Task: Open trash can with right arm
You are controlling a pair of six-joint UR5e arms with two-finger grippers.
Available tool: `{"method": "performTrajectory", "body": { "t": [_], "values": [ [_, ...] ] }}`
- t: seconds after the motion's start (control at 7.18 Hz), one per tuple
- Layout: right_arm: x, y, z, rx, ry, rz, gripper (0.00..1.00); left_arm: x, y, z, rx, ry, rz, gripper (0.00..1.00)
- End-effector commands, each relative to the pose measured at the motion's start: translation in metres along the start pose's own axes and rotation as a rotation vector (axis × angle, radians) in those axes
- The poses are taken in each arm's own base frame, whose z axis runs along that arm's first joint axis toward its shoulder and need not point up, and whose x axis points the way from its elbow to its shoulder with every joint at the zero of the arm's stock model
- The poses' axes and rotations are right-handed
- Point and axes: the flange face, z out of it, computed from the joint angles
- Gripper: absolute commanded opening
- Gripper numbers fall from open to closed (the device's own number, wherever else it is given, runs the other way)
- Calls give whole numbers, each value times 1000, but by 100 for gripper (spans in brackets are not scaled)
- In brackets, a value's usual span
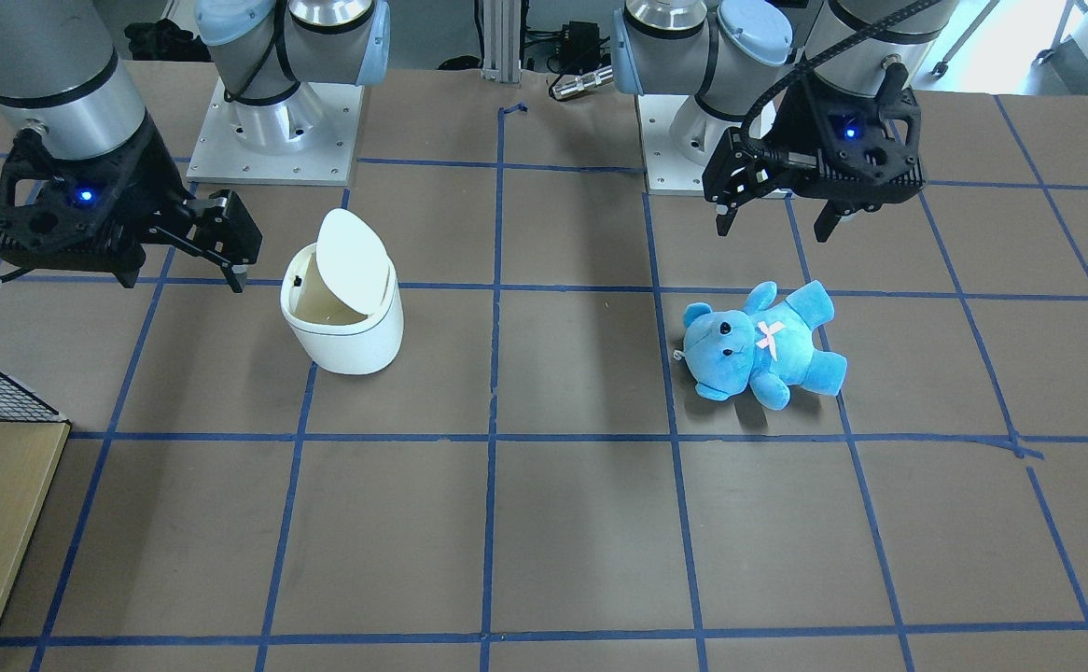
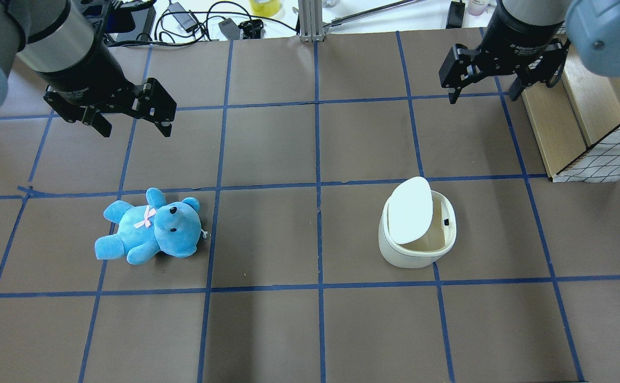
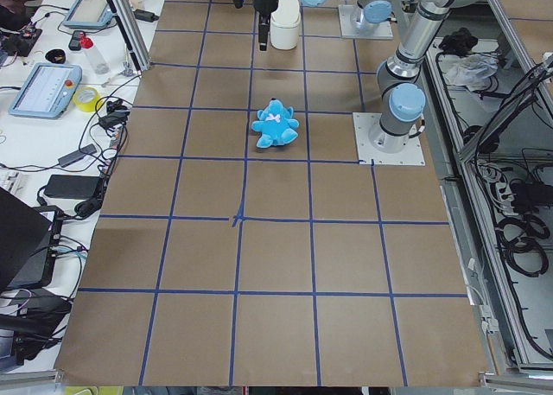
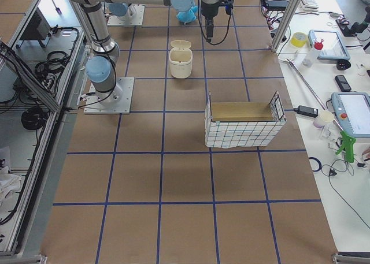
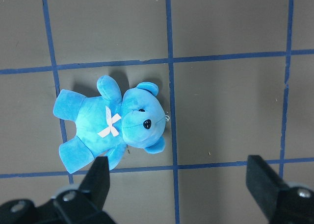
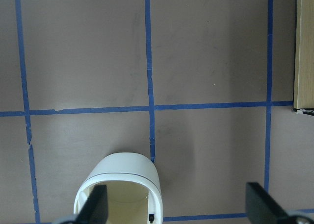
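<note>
The white trash can (image 2: 416,242) stands on the table's right half. Its lid (image 2: 410,210) is tilted up and the tan inside shows. It also shows in the front view (image 1: 343,336), the right side view (image 4: 180,60) and at the lower edge of the right wrist view (image 6: 122,172). My right gripper (image 2: 483,97) is open and empty. It hangs high above the table, apart from the can and to its right (image 1: 182,280). My left gripper (image 2: 135,130) is open and empty above the left half (image 1: 773,231).
A blue teddy bear (image 2: 150,226) lies on the left half, below the left gripper, and shows in the left wrist view (image 5: 113,123). A wooden box with a wire-grid wall (image 2: 597,154) stands at the table's right edge, near the right arm (image 4: 243,122).
</note>
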Motion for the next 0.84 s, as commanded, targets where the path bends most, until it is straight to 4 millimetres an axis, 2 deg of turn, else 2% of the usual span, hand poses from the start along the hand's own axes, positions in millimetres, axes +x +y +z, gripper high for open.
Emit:
{"method": "performTrajectory", "body": {
  "t": [0.0,0.7],
  "values": [
    [-19,4,3,-7,17,23,100,0,0,0,0,2,0,100],
    [-17,9,-12,-27,27,13,100,0,0,0,0,0,0,100]
  ]
}}
